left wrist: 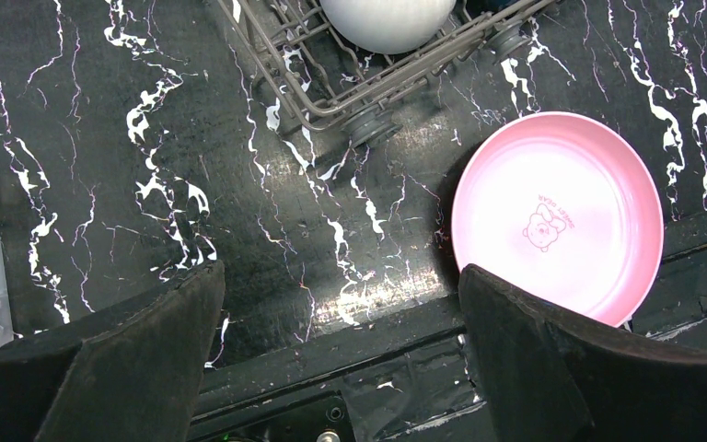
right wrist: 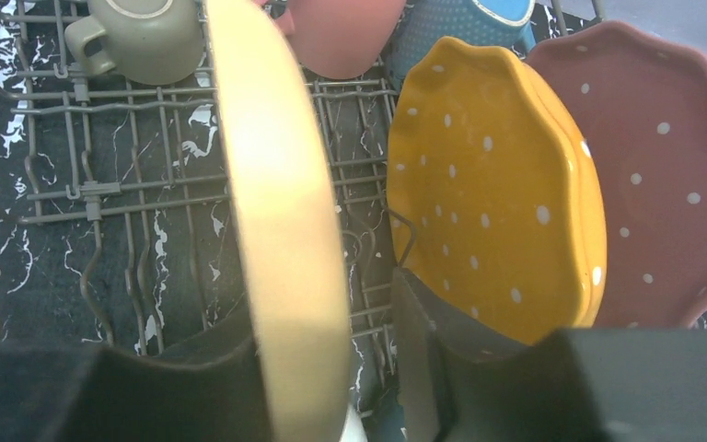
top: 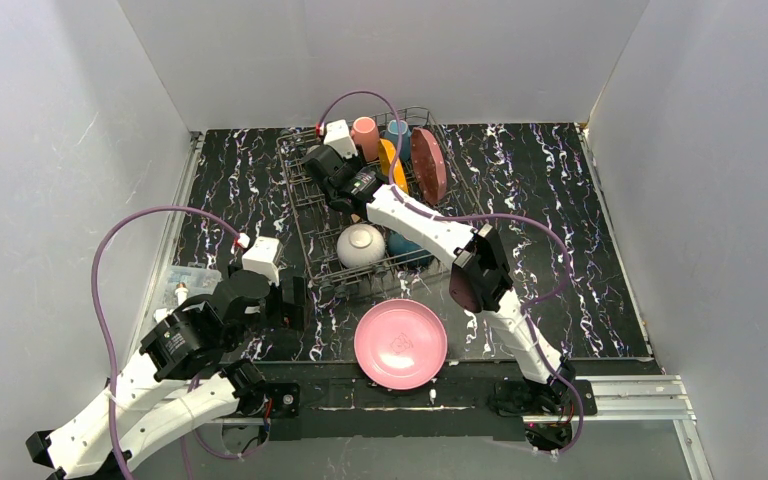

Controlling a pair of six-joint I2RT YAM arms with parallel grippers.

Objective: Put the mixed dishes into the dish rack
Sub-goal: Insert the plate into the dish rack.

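Fingers (right wrist: 465, 368) of the right gripper (right wrist: 322, 304) stand partly open astride the tan bowl (right wrist: 281, 184), and a gap shows between its rim and one finger. That bowl stands on edge in the dish rack (right wrist: 55, 184), just beside the leaning orange plate (right wrist: 488, 203) and dark-red plate (right wrist: 663, 184). Left gripper (left wrist: 341, 276) gapes wide and empty above the table (left wrist: 239, 184), near the pink plate (left wrist: 557, 212).

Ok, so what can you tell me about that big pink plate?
The pink plate is round, smooth and shiny, like glazed ceramic, with a raised rim and a tiny cartoon drawing printed near its middle. It lies flat, face up, on the black marbled table, just in front of the dish rack, not in it. Nothing grips it.
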